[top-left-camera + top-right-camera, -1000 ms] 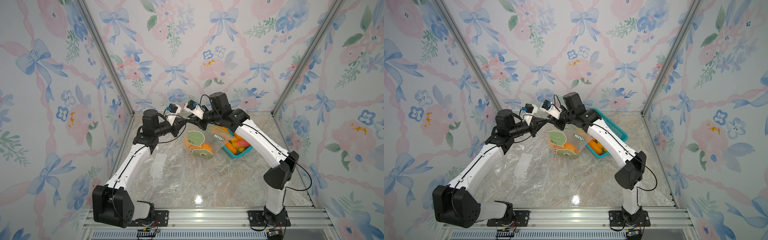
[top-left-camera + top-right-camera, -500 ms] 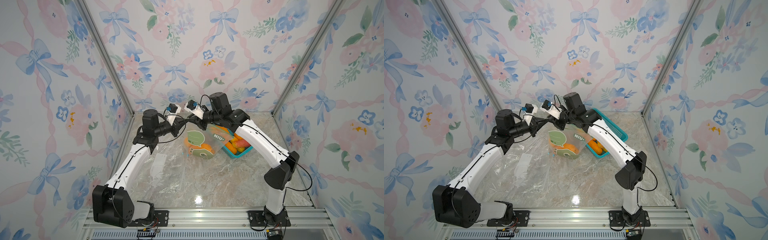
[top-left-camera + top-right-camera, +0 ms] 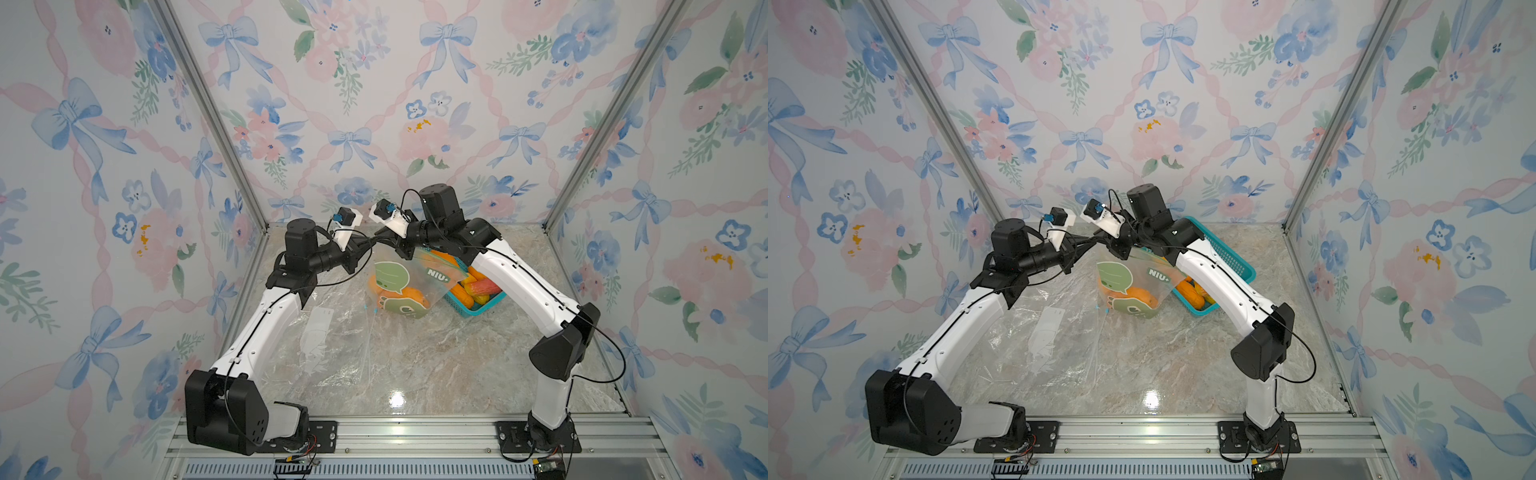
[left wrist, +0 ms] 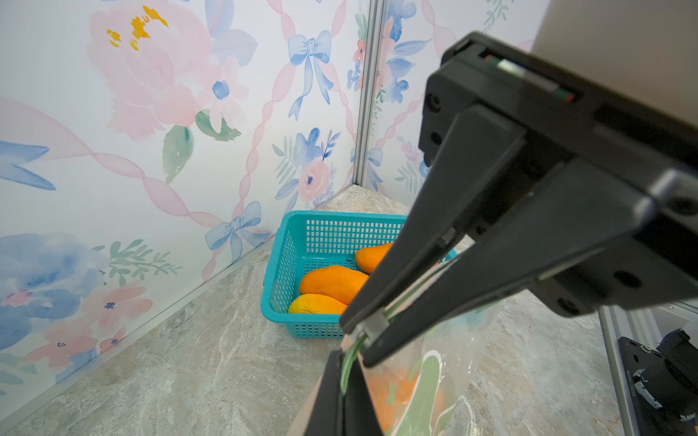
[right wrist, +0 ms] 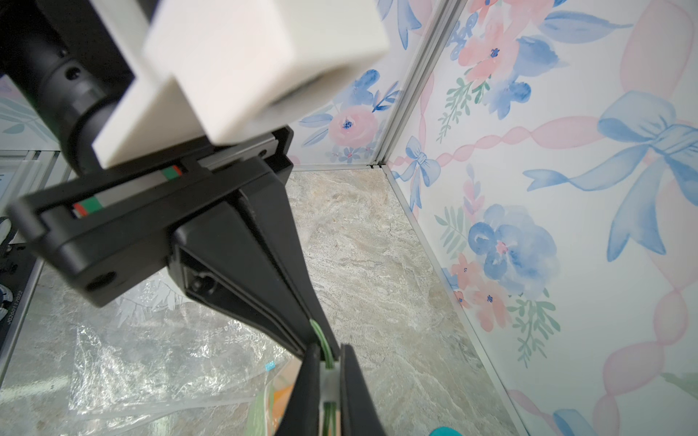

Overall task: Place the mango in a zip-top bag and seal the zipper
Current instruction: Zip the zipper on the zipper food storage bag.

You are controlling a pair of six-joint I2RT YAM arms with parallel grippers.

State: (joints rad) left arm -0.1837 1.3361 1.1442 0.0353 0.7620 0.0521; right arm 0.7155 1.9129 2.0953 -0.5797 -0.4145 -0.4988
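In both top views the left end effector (image 3: 365, 245) (image 3: 1084, 245) and the right end effector (image 3: 382, 241) (image 3: 1100, 241) met almost tip to tip above the bench (image 3: 415, 365). Both were pinched on the top edge of the zip-top bag (image 3: 399, 282) (image 3: 1133, 282), which hung directly below them. The mango (image 3: 411, 296) (image 3: 1138, 296) sat low inside the bag, beneath both tips. A teal basket (image 3: 478, 309) of fruit stood just behind the bag, under the right wrist. Loose clear plastic (image 3: 324, 345) lay flat on the bench below the left wrist.

In the left wrist view, the left end effector (image 4: 345, 392) was clamped on the green zipper (image 4: 349, 362). The right end effector (image 4: 364, 334) was closed on the same strip just beside it, and the basket (image 4: 287, 264) stood beyond both.

In the right wrist view, the right end effector (image 5: 329, 392) had its jaws nearly together with the zipper between them. The left end effector (image 5: 321, 341) gripped the strip right next to it.
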